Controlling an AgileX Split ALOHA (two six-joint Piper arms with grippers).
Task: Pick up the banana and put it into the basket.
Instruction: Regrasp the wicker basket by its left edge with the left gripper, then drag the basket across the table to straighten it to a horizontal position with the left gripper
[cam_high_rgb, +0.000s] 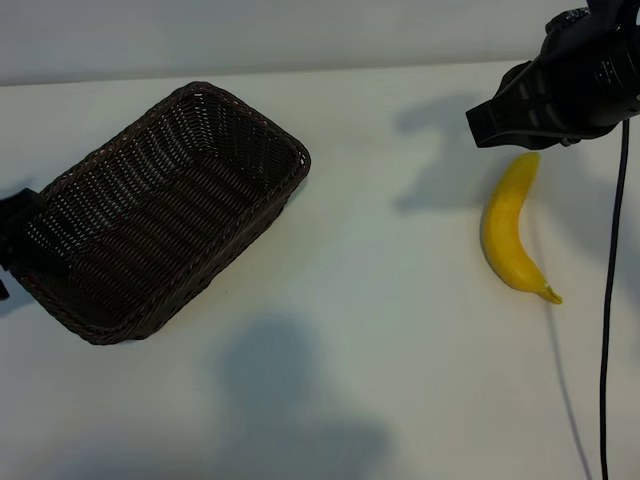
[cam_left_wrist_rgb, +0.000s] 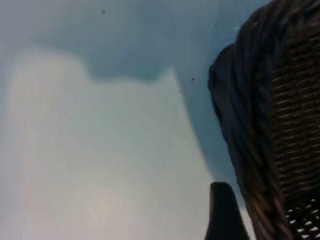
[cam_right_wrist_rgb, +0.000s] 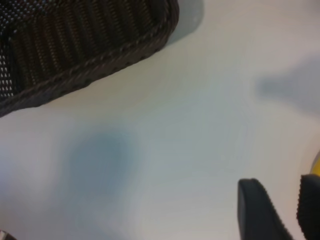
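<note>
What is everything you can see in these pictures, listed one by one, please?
basket: one, dark brown woven wicker, empty, on the left part of the table.
banana: one, bright yellow, lying on the table at the right, well apart from the basket, one end under the right arm.
table: one, white, under everything.
cable: one, black, hanging down along the right edge of the exterior view.
left gripper: one, black, at the basket's left end at the exterior view's left edge, one finger showing beside the rim.
right gripper: one, black, jaws apart, over the banana's far end, holding nothing.
</note>
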